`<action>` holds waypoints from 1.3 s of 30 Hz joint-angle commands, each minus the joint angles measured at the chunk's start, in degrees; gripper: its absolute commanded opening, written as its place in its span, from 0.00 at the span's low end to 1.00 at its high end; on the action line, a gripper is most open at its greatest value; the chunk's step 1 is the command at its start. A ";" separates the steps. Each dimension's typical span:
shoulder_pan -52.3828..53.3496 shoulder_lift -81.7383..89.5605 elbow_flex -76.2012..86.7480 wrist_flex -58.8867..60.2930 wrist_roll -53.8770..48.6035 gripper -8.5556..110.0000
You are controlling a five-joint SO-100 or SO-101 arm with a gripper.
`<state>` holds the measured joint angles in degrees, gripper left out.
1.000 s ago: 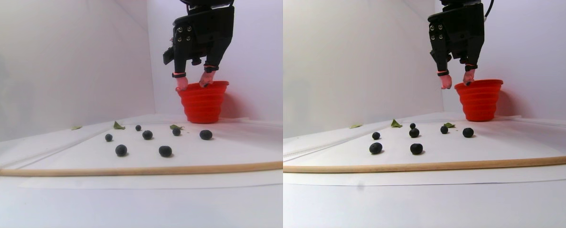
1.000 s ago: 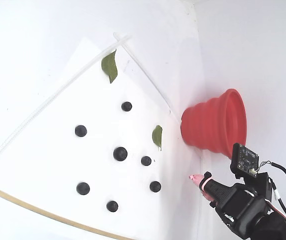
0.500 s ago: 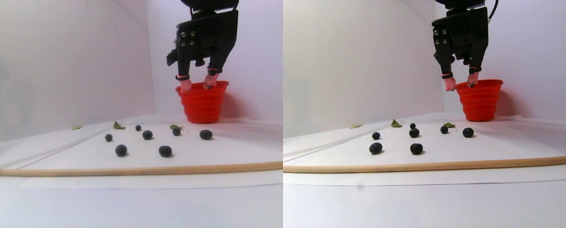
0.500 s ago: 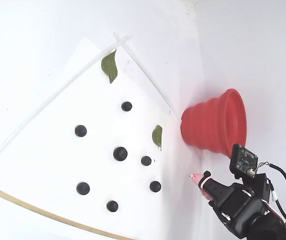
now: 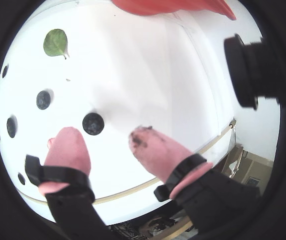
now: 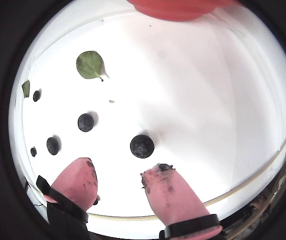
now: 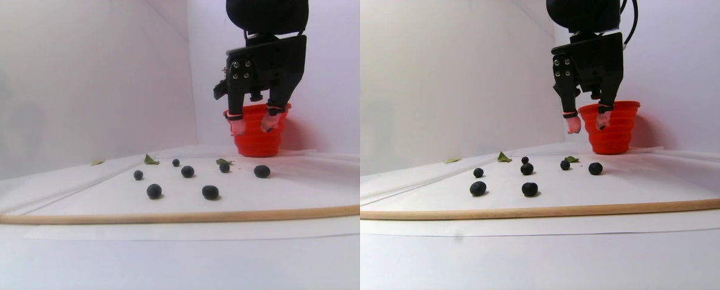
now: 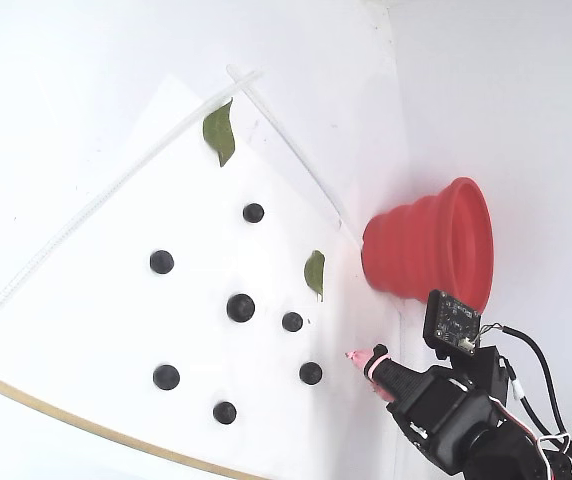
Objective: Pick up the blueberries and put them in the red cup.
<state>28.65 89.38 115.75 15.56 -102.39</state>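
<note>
My gripper (image 7: 252, 124) is a black plastic block with small silver screws on its face. Its fingertips (image 5: 155, 147) wear pink covers, smudged dark, strapped on by black bands. Black cables trail behind.

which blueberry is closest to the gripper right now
The blueberry just ahead of the open gripper in a wrist view. It looks largest and lies nearest the pink fingertips; the other berries lie farther left.

We get two wrist fisheyes looking down past the fingertips, a low table-level stereo pair, and a sideways fixed view, all sharing the berries (image 8: 240, 307).
</note>
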 commanded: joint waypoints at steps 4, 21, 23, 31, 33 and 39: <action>1.32 -1.23 -1.14 -2.72 -0.09 0.23; 1.85 -7.29 -2.11 -6.77 0.18 0.23; 2.02 -8.09 -2.46 -7.29 0.18 0.23; 2.20 -10.63 -4.04 -8.35 0.00 0.23; 2.29 -11.07 -4.48 -8.53 0.18 0.23; 1.85 -12.39 -5.63 -9.14 1.41 0.23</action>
<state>30.41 75.76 114.70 7.91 -101.95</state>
